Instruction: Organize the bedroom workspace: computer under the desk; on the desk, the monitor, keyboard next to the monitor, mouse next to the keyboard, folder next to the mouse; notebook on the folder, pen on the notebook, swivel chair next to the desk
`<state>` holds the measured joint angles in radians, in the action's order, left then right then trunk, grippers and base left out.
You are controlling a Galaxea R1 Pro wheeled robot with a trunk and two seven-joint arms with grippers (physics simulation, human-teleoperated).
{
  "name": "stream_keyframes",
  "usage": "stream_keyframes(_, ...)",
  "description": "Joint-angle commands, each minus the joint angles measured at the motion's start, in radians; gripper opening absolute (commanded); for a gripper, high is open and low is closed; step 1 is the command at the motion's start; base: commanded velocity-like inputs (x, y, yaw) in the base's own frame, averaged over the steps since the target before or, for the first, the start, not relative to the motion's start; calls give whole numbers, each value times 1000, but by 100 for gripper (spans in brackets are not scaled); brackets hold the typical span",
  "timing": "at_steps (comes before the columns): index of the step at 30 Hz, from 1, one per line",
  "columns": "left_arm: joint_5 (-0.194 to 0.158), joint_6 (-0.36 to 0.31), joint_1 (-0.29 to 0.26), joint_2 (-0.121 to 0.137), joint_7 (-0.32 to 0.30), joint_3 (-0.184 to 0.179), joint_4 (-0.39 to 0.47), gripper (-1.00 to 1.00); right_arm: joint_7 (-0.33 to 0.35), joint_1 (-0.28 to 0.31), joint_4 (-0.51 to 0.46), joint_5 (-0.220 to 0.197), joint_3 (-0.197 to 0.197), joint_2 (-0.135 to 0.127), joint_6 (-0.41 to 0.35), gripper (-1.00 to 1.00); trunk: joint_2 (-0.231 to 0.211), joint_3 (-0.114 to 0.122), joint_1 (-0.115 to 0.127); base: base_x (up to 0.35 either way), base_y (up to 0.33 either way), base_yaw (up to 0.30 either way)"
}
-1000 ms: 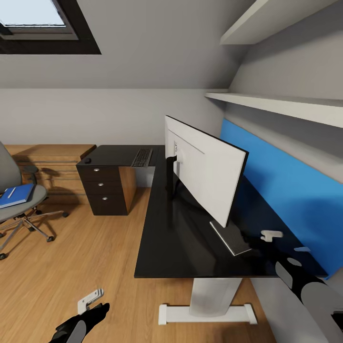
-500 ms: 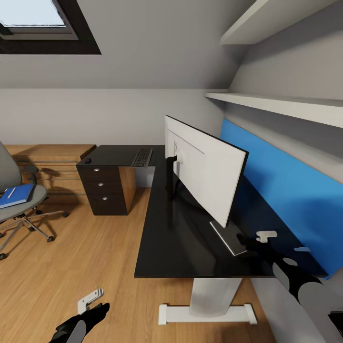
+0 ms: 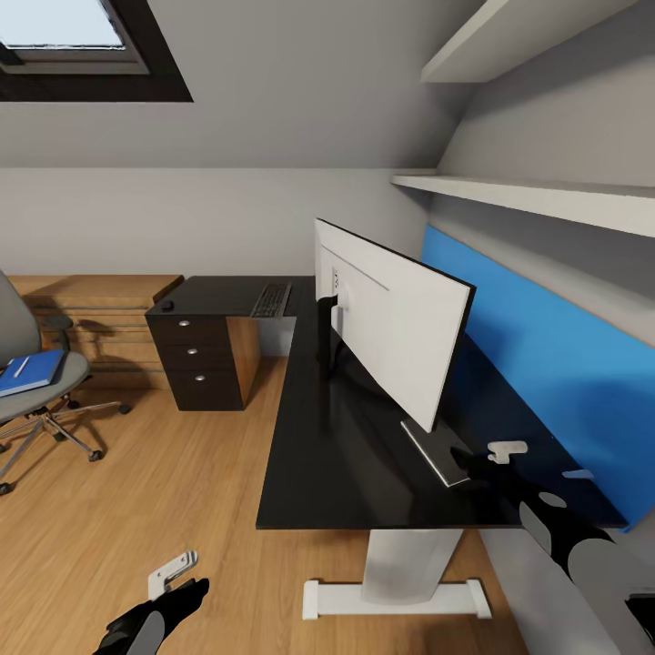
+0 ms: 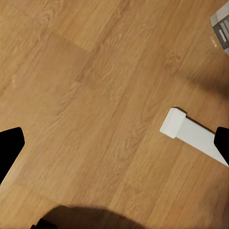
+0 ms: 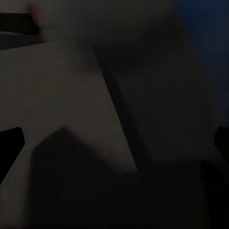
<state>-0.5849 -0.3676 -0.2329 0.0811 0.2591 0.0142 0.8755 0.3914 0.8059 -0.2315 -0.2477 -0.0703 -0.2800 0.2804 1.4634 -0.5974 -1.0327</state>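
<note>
The monitor (image 3: pixel 391 332) stands on the desk (image 3: pixel 346 464), white back toward the camera, so its screen is hidden. The right gripper (image 3: pixel 475 466) reaches over the notebook below the monitor's near corner; the dark wrist view does not show if it grips. The keyboard (image 3: pixel 270 300) and mouse (image 3: pixel 167 307) lie at the desk's far end. The folder (image 3: pixel 29 372) lies on the chair (image 3: pixel 27 387), which the picture's edge cuts off. The left gripper (image 3: pixel 173 575) hangs open over the floor (image 4: pixel 95 95).

The monitor (image 3: pixel 391 337) stands on the desk (image 3: pixel 318 473); keyboard (image 3: pixel 270 301) behind; swivel chair (image 3: pixel 27 382) left.
</note>
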Motion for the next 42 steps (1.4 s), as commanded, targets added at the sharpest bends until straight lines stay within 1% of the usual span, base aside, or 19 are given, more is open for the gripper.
stream_keyframes(1, -10, -4, 0, 0, 7, 0, 2, 100, 3, 1, 1, -10, -7, -1, 3, 100, 1, -1, 0, 0, 0, 0)
stream_keyframes(7, -10, -4, 0, 0, 8, 0, 2, 100, 3, 1, 1, -10, -8, -1, 3, 100, 43, -20, -23, 0, 0, 0)
stream_keyframes(27, -10, -4, 0, 2, 3, 1, 1, 100, 3, 1, 1, -10, -9, -1, 3, 100, 43, -20, -23, 0, 0, 0)
stream_keyframes(34, -10, -4, 0, 2, 3, 1, 0, 100, 3, 1, 1, -10, -9, -1, 3, 100, 43, -20, -23, -186, 0, 0)
stream_keyframes(42, -9, -4, 0, 1, 3, 1, 0, 100, 3, 1, 0, -10, -9, -2, 3, 100, 43, -20, -23, -27, 0, 0)
